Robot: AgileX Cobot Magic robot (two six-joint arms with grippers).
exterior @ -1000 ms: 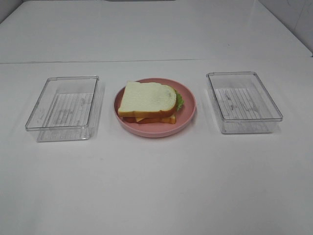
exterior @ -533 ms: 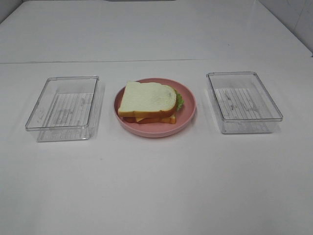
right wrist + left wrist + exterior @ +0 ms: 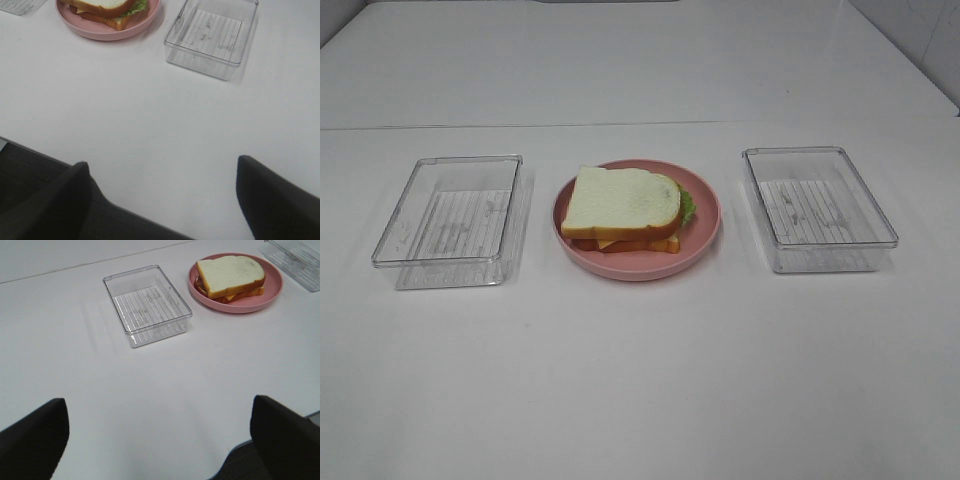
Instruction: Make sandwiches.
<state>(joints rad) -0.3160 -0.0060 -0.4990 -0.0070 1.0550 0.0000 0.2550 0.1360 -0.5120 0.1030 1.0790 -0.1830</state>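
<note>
The sandwich (image 3: 621, 206) lies on the pink plate (image 3: 705, 232) mid-counter (image 3: 640, 380), between two clear trays (image 3: 448, 220) (image 3: 817, 208), while both the left gripper (image 3: 160, 440) and right gripper (image 3: 162, 197) hang near the front edge, jaws spread wide, grasping nothing.

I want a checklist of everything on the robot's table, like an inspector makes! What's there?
Surface: white table, bare near the front.
Job's things: sandwich stacked on the pink plate, in the middle.
Clutter: left clear tray and right clear tray, one each side of the plate, both with nothing inside.
Grippers: left gripper and right gripper open, holding nothing, back from the trays.
Cables: nothing seen.
Surroundings: another flat white surface behind the table; dark floor past its near edge.
</note>
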